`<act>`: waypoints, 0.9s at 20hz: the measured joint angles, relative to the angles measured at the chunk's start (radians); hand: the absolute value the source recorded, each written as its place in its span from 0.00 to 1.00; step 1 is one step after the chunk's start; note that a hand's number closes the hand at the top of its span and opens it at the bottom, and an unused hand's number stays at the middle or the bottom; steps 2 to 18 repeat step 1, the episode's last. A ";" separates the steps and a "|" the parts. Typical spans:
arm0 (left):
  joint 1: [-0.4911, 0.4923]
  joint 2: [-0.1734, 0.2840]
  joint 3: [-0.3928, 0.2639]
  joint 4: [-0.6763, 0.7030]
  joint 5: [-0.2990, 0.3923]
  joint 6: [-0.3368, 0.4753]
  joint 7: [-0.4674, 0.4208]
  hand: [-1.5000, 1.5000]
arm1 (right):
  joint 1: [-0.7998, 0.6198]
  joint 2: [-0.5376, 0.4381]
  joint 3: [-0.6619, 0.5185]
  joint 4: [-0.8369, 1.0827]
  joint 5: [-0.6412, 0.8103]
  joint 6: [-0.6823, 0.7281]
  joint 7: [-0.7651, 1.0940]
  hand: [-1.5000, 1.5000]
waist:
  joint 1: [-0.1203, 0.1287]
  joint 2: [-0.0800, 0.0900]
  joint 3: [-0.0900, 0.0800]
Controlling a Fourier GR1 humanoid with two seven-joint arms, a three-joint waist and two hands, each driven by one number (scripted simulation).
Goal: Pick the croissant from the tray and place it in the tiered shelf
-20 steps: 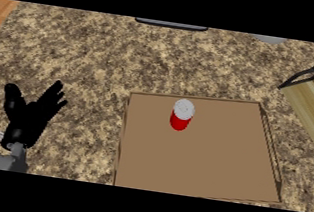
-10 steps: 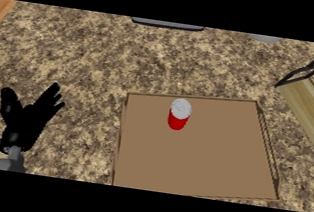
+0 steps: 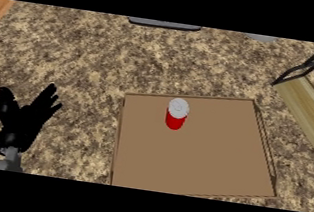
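**A:** Start with the biggest thing. What carries everything?

**B:** The speckled stone counter (image 3: 85, 57). It fills the head view and everything else sits on it.

**A:** And next in size?

**B:** The flat brown tray (image 3: 197, 159), lying square to the robot at centre-right. Its low rim keeps things from sliding off, and its place in front of the body looks easy to reach from either side. To its right stands the tiered shelf (image 3: 312, 112), pale wooden slats in a black frame, slanting off past the edge. Only part of it shows, and the slats in view carry nothing.

**A:** Which hands show?

**B:** Only the left hand (image 3: 22, 119), low at the left and well apart from the tray. Its fingers are straight, spread and pointing up, holding nothing. I judge it is resting there, out of the way of the tray. The right hand is out of view.

**A:** And the croissant?

**B:** I see none, neither on the tray nor on the visible slats. The one thing on the tray is a small red can (image 3: 177, 115) with a pale top, upright near the far middle. It stands where the task's thing should lie, so I take it as the item meant. It is on the tray, not on the shelf.
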 measured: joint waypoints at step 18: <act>-0.001 -0.003 -0.003 -0.002 -0.004 0.002 0.003 0.50 | 0.020 -0.002 -0.026 -0.038 -0.027 0.032 0.001 0.00 | 0.000 0.000 0.000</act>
